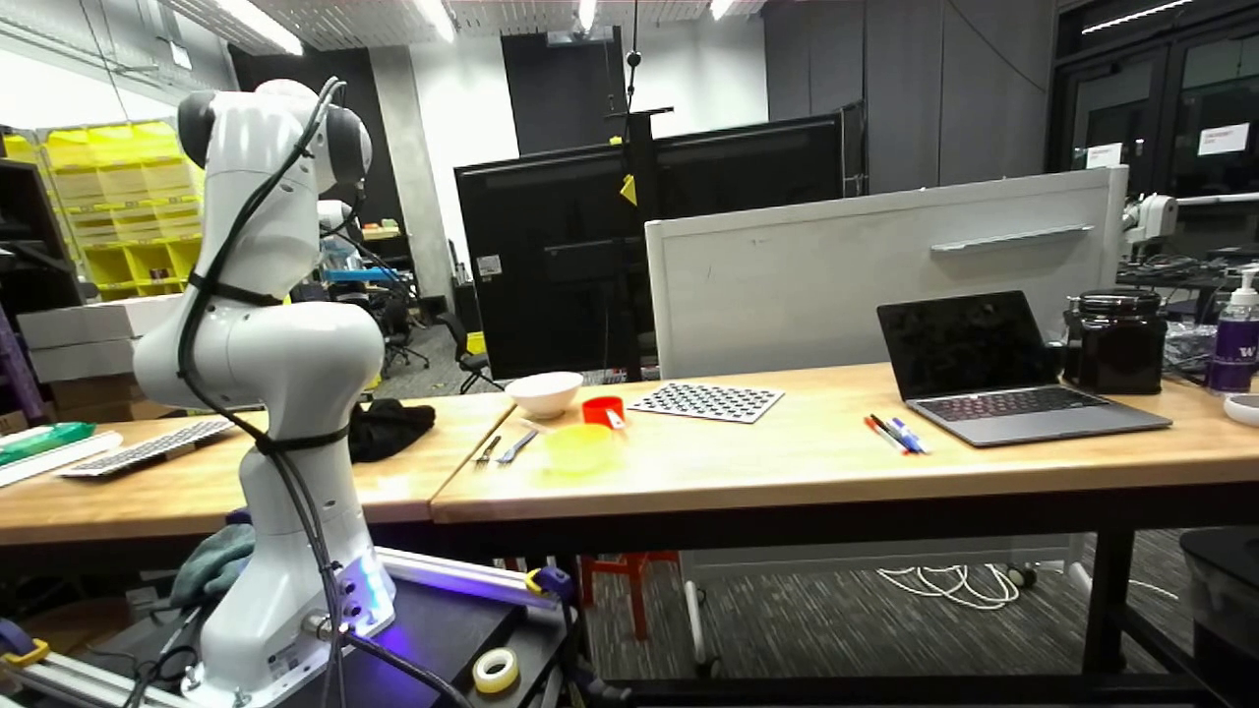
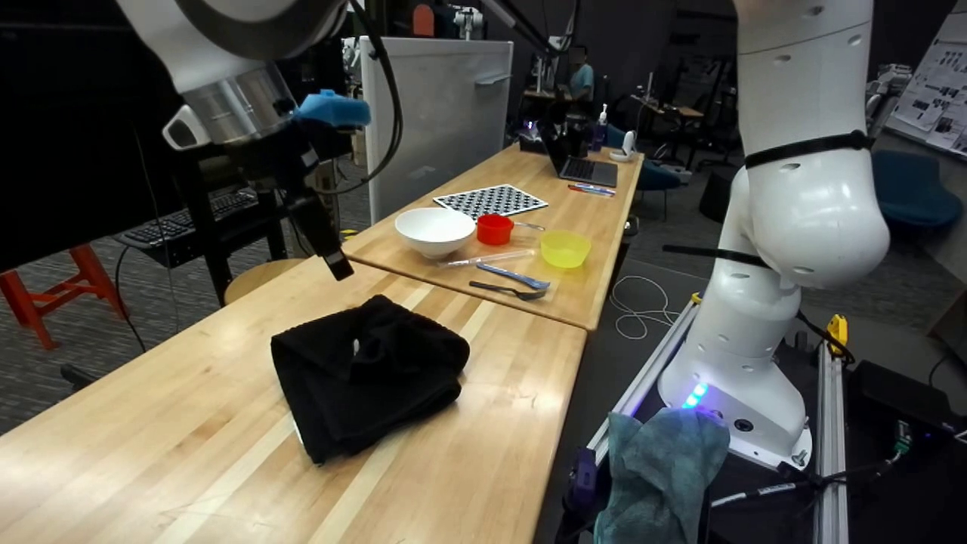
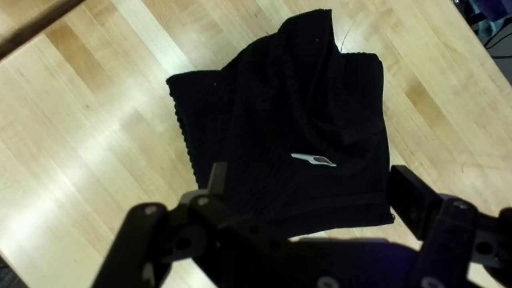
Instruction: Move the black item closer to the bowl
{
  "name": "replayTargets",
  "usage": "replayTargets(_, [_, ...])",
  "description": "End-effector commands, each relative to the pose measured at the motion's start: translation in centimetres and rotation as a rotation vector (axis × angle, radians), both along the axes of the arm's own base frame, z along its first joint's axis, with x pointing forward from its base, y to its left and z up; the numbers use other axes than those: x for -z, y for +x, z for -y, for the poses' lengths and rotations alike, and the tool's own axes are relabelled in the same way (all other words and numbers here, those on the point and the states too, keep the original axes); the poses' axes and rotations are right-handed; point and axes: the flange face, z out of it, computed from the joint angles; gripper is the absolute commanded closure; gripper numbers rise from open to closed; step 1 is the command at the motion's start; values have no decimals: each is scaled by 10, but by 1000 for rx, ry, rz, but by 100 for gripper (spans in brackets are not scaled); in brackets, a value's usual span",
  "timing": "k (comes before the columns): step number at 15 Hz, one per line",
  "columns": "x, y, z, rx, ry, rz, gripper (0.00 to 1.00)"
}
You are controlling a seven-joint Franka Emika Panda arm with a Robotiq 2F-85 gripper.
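Black cloth (image 2: 370, 378): near in an exterior view; its peaked fold points far, long axis unclear. Bowl (image 2: 436, 243): farther. Hand (image 3: 310, 178): wide, aloft.

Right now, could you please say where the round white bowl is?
In both exterior views, the round white bowl stands on the pale wooden table, just left of the small red cup. It lies outside the wrist view.

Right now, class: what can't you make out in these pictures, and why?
In an exterior view: part of the black cloth, hidden by the robot arm.
In an exterior view: a low white object, cut off by the right edge.
Wrist view: any lettering on the white tag, too small.
Wrist view: the black cloth's underside, hidden by the cloth.
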Motion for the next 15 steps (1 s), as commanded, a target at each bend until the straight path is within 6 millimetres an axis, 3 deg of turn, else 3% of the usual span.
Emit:
replayTargets(1, [6, -2, 0, 1, 0, -10, 0])
replayTargets(6, [11, -7, 0, -2, 0, -12, 0])
replayTargets(7, [20, -12, 1, 4, 7, -27, 0])
replayTargets(11, [89, -18, -3, 7, -7, -106, 0])
replayTargets(15, [164, -9, -2, 11, -20, -195, 0])
